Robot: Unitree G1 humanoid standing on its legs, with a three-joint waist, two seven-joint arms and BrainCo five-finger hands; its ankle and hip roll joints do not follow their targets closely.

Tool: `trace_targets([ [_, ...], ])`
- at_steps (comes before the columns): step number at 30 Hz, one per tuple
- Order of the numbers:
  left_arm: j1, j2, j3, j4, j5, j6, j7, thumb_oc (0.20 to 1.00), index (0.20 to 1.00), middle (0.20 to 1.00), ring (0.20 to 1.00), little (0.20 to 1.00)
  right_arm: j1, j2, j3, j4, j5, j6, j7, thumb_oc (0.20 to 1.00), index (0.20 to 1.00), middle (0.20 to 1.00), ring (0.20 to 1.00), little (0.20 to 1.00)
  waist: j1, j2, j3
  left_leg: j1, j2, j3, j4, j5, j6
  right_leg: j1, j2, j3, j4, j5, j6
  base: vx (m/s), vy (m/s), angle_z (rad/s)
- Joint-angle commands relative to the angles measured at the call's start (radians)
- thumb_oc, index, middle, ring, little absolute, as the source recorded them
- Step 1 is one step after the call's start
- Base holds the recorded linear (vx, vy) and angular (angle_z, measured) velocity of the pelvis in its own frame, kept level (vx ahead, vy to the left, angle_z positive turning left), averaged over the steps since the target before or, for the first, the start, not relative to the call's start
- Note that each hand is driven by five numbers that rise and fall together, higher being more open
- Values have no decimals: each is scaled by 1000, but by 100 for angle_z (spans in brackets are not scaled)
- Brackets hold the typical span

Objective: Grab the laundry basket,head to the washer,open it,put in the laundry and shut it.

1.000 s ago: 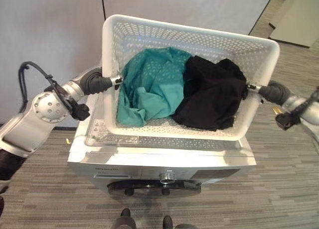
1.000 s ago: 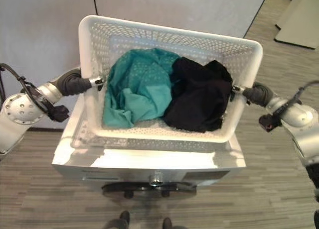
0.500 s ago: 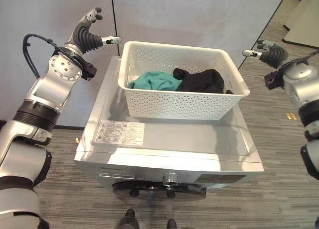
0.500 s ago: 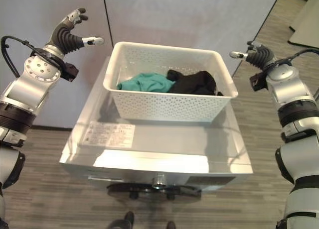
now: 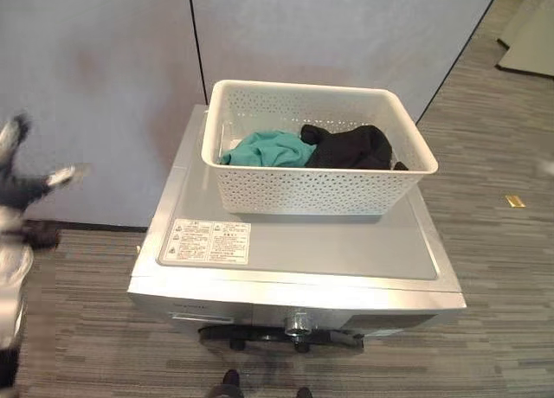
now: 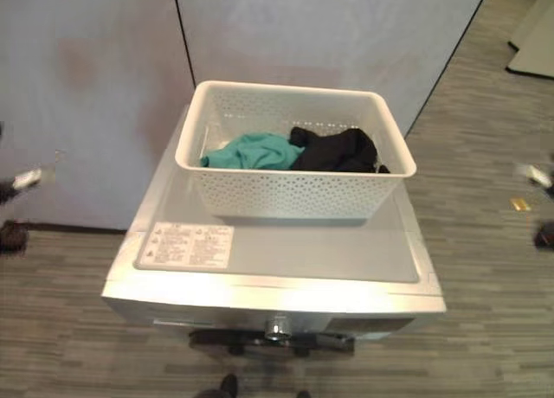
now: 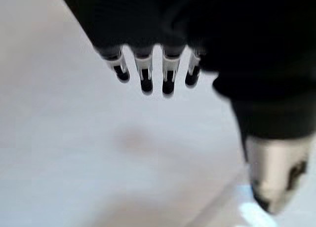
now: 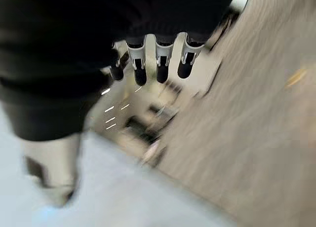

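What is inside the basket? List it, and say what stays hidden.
The basket on the washer holds a teal cloth and a black cloth, side by side. Anything beneath them is covered.

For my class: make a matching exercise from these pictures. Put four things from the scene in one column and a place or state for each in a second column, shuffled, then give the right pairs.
Things:
1. laundry basket
2. teal cloth
3. black cloth
4. left hand

Places or states:
A. in the basket, on the robot's right side
B. open, holding nothing
C. standing on top of the washer
D. in the basket, on the robot's left side

Pairs: 1-C, 2-D, 3-A, 4-B
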Motion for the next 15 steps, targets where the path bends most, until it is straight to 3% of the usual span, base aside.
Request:
trace_targets([
  [1, 111, -67, 73, -24, 107, -52, 16, 1000, 1000, 1000, 1000, 1000, 97, 24, -104, -129, -138, -59, 9, 1000, 1000, 1000, 1000, 1000, -13, 22, -50, 29, 59, 27, 42, -103, -1, -46, -2, -39, 2, -34, 13, 17, -31, -18],
  [7, 339, -354, 142, 31, 31, -64, 20, 1000, 1000, 1000, 1000, 1000, 379, 260, -171, -225, -233, -50, 68, 1000, 1000, 1000, 1000, 1000, -40, 22, -26, 17, 72, 52, 48, -100, -5, -68, 11, -17, 0, -32, 0, -58, -63, -20],
  [8, 374, -402, 71, 126, 39, -51, -5, 1000, 1000, 1000, 1000, 1000, 446, 326, -143, -219, -216, -43, 109, 1000, 1000, 1000, 1000, 1000, -50, 20, -18, 9, 82, 54, 58, -105, -9, -72, 20, -11, 0, -37, -3, -86, -93, -3],
  [12, 343, -417, -32, 232, 4, -48, -34, 1000, 1000, 1000, 1000, 1000, 469, 349, -67, -178, -243, -35, 127, 1000, 1000, 1000, 1000, 1000, -56, 12, -7, -17, 91, 60, 67, -84, -17, -90, 25, -9, 0, -28, -9, -133, -116, -3],
  [13, 262, -454, -209, 378, -154, -34, -59, 1000, 1000, 1000, 1000, 1000, 444, 341, 84, -150, -246, -19, 152, 1000, 1000, 1000, 1000, 1000, -69, 8, 15, -44, 109, 63, 82, -58, -27, -99, 41, -8, 0, -28, -15, -218, -173, -1],
  [14, 223, -466, -276, 420, -220, -36, -63, 1000, 1000, 1000, 1000, 1000, 419, 329, 139, -121, -246, -20, 149, 1000, 1000, 1000, 1000, 1000, -72, 9, 24, -56, 113, 59, 86, -46, -31, -104, 46, -12, 0, -28, -18, -219, -175, 1],
  [15, 218, -465, -278, 427, -223, -40, -62, 1000, 1000, 1000, 1000, 1000, 414, 327, 141, -114, -246, -23, 148, 1000, 1000, 1000, 1000, 1000, -74, 10, 25, -58, 114, 57, 87, -46, -31, -105, 47, -13, 0, -27, -18, -121, -91, 3],
])
